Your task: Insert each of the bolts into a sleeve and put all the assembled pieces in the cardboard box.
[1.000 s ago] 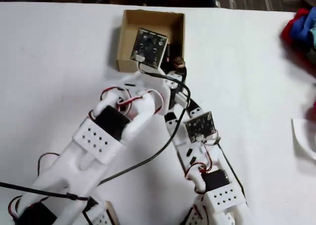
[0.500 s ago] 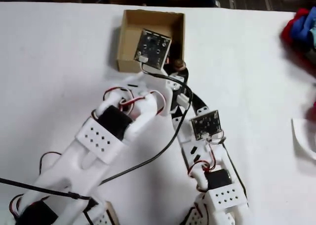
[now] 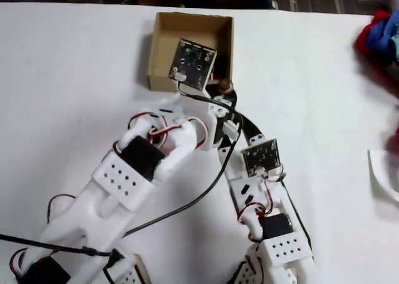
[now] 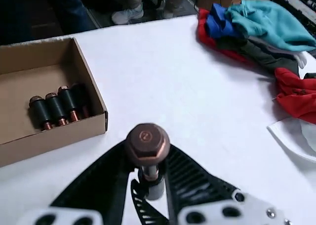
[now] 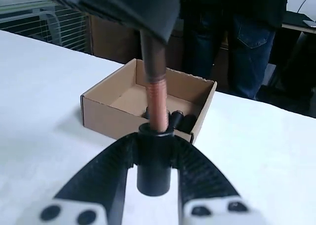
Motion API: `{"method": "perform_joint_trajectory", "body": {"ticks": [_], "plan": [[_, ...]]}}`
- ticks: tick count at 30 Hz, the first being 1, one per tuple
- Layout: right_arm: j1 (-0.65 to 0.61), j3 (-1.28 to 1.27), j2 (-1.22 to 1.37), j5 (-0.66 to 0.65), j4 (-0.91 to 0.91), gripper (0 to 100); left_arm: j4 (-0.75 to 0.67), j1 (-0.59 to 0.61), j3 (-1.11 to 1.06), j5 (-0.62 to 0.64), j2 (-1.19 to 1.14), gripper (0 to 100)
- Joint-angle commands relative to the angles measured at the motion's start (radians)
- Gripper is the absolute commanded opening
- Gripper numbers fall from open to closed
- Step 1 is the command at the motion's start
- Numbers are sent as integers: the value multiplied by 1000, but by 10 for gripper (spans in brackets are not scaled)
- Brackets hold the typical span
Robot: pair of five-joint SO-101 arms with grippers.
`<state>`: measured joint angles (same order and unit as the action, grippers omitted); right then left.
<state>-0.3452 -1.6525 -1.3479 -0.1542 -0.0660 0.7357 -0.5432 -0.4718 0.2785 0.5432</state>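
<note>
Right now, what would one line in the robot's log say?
left hand: shut on bolt | right hand: shut on sleeve | bolt: end in sleeve top | cardboard box: several assembled pieces inside

High view: I find the cardboard box (image 3: 163,47) at the far middle of the counter (image 3: 75,78), both arms meeting just beside its near right corner. Left wrist view: assembled pieces (image 4: 54,109) lie side by side in the box, against its near wall. The bolt (image 4: 147,142), between my left fingers (image 4: 103,180), stands above the sleeve (image 5: 154,160) between my right fingers (image 5: 113,170), its shank entering the sleeve's top. A cloth pile (image 4: 256,32) lies far right, well apart from the box.
</note>
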Motion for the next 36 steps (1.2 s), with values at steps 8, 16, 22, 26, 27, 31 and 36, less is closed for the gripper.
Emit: {"method": "perform_joint_trajectory", "body": {"ticks": [8, 16, 22, 26, 27, 31, 36], "plan": [[12, 20, -15, 3, -22, 21, 26, 12, 31, 3, 28, 27], [12, 23, -15, 5, -27, 21, -38, 17, -5, 5, -84, 30], [12, 23, -15, 5, -24, 21, 23, 15, 93, 5, -110, 39], [12, 23, -15, 5, -25, 21, 78, 17, 122, 5, -110, 140], [12, 23, -15, 5, -27, 21, 86, 17, 124, 5, -110, 159], [13, 23, -15, 2, -24, 21, 86, 18, 125, 5, -110, 148], [38, 21, -15, 2, -22, 21, 97, 57, 128, 3, -109, 150]]}}
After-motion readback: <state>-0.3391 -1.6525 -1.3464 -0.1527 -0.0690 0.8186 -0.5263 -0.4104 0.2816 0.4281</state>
